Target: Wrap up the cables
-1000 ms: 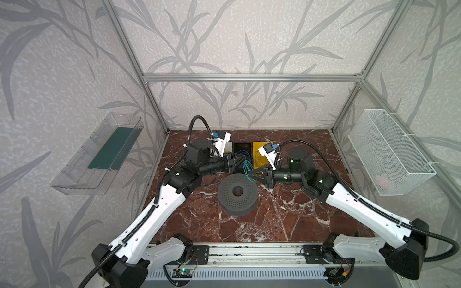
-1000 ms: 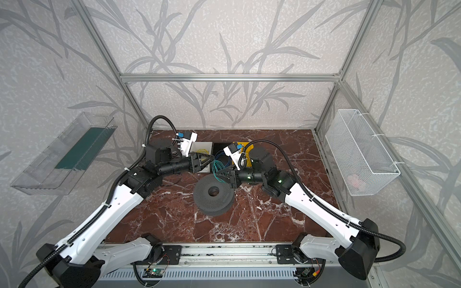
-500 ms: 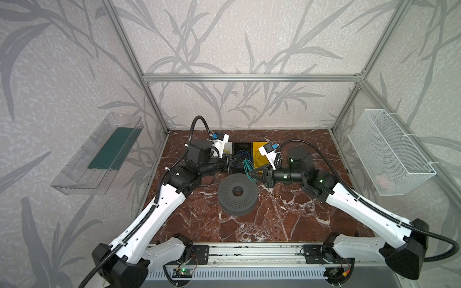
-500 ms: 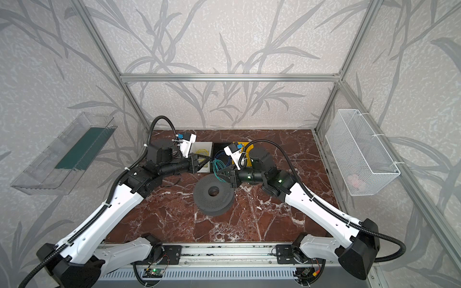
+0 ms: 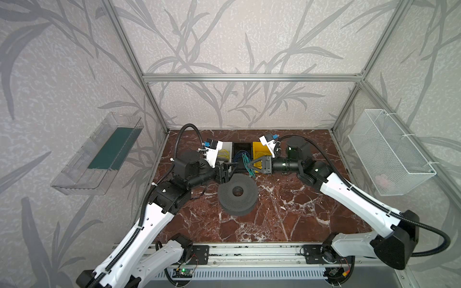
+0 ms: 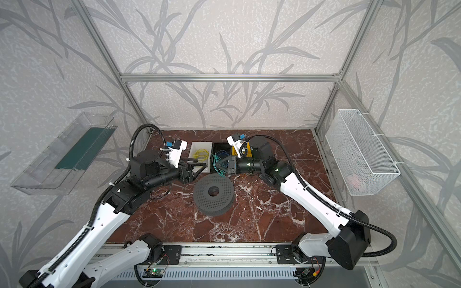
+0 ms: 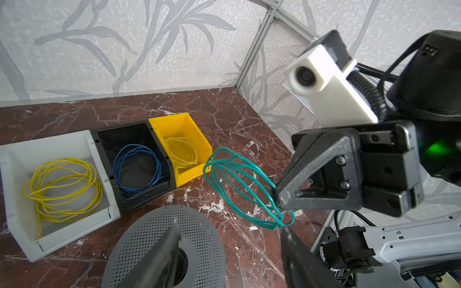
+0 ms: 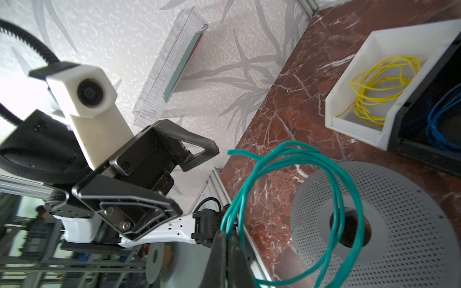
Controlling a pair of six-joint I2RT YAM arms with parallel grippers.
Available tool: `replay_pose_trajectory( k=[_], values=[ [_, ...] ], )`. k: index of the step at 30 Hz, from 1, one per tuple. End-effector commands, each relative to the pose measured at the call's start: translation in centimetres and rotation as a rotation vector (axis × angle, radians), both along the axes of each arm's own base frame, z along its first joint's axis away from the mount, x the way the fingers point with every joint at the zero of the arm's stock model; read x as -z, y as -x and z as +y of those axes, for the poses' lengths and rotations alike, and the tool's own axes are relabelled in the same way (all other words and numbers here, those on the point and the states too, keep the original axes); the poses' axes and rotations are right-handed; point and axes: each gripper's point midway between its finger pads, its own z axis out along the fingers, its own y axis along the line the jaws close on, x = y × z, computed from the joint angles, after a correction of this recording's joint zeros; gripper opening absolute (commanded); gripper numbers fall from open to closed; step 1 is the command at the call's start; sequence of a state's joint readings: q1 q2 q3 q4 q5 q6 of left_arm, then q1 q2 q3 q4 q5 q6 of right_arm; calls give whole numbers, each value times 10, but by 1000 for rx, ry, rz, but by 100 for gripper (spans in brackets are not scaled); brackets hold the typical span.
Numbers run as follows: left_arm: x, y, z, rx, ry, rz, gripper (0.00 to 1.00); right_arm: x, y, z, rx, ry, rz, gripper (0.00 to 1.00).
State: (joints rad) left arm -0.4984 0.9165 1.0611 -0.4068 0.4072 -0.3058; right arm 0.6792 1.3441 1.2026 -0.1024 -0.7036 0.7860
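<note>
Release on the left side: my left gripper (image 8: 197, 180) has just sprung its jaws apart and let go. Nothing sits between those fingers now, and they hang just beside the green wire (image 8: 289, 150) without touching it. My right gripper (image 7: 279, 200) stays pinched tight on the gathered strands, so the whole coil now hangs from that one hold.

And where is it? Up in the air, several loose loops fanning out from the pinch, over the table between the far edge of the grey reel (image 5: 245, 200) and the bins (image 7: 189, 174). It's clear of both, as far as I can see.

What it means, I reckon: the latest turn is laid, and the left either wants a fresh hold for another turn or has finished its share. The loops look springy. With only one grip on them they could splay or slip, so the right mustn't slacken. No green in any bin yet, so the job isn't finished.
</note>
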Motion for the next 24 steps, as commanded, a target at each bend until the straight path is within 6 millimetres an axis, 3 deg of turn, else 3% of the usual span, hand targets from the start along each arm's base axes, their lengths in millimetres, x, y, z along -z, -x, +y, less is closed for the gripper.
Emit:
replay_pose_trajectory(
  k=[1,7,24],
  values=[
    [-9,-3,0,10,-29,-88,66,-5,13,12,-95,-87,136,0],
    [-9,-10,-8,33,-20,-108,66,-3,15,19,-138,-148,216,0],
    [18,-29,7,-93,-110,-115,64,-14,23,23,-195,-190,252,0]
  ],
)
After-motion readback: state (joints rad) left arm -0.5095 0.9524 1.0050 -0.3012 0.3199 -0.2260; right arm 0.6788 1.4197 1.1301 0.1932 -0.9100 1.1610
